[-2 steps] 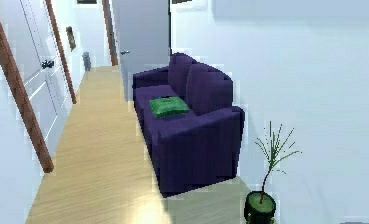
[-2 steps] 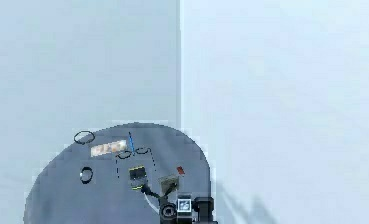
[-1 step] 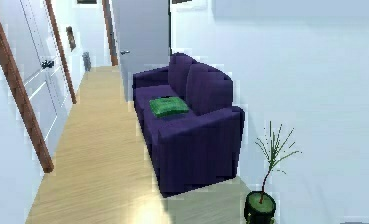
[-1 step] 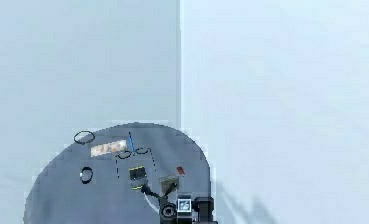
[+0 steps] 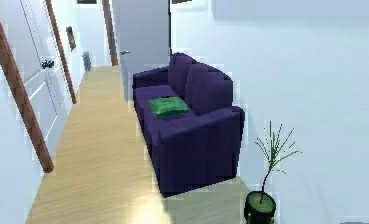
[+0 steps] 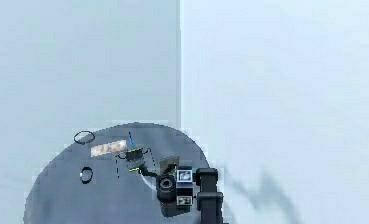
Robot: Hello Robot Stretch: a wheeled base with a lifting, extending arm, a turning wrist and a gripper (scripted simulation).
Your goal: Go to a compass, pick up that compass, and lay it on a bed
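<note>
One tool (image 6: 142,164) shows against a round grey surface (image 6: 57,190), near a flat tan object (image 6: 110,148) and a small dark ring (image 6: 84,137); whether it grasps anything cannot be told.

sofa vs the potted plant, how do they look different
The sofa is dark purple and bulky; the potted plant is green and spindly in a dark pot. The sofa has a green cushion on its seat; the potted plant stands lower and nearer. Both stand by the white wall.
</note>
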